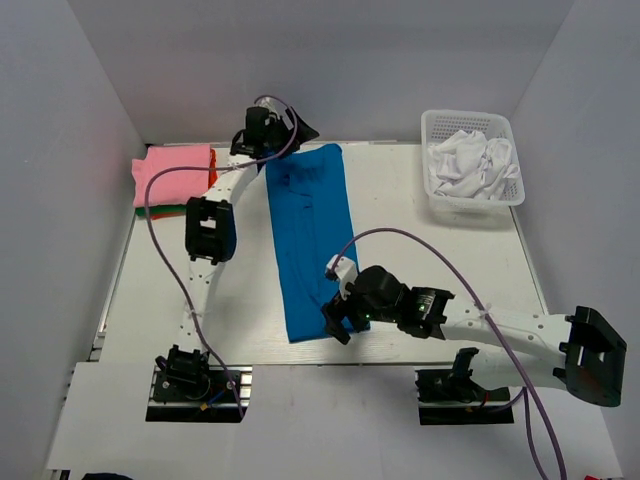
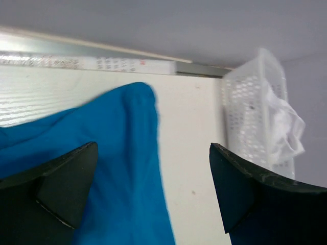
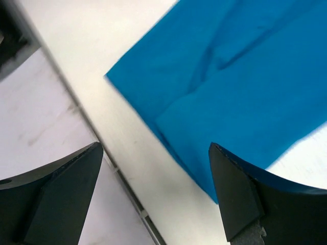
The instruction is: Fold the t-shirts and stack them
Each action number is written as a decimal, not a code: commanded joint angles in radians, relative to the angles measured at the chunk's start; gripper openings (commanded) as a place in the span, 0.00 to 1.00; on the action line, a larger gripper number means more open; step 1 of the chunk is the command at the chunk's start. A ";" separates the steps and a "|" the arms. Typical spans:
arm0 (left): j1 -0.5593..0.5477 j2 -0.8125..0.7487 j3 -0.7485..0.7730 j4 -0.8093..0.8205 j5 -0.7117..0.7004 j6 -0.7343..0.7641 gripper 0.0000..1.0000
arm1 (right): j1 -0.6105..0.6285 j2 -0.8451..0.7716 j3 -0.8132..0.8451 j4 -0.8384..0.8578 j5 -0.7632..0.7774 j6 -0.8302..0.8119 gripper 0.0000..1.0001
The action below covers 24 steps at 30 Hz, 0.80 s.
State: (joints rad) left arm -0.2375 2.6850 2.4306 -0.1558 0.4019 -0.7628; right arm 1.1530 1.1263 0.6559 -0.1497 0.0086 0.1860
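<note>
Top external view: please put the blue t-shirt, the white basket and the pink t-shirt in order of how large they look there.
1. blue t-shirt, a long strip across the table
2. white basket, clearly smaller
3. pink t-shirt, folded, smallest

All three lie at about table level, so nearness to the camera hardly changes this order.

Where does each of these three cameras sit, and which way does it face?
Top external: above, behind the arms, looking down at the table; both arms show.
Left wrist: on the left gripper, facing the blue t-shirt's far corner and white basket; own open fingers show.
Right wrist: on the right gripper, facing the blue t-shirt's near corner; own open fingers show.
Shared: the blue t-shirt, in all three.
</note>
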 commanded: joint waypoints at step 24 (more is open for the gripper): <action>-0.427 -1.548 -1.774 -0.332 -0.090 0.071 1.00 | -0.328 0.016 -0.093 -0.168 -0.196 0.260 0.90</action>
State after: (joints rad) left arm -0.6182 1.1915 0.6491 -0.3206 0.3847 -0.6373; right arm 0.8490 1.1248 0.5724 -0.3016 -0.0795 0.4629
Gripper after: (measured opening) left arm 0.996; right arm 0.897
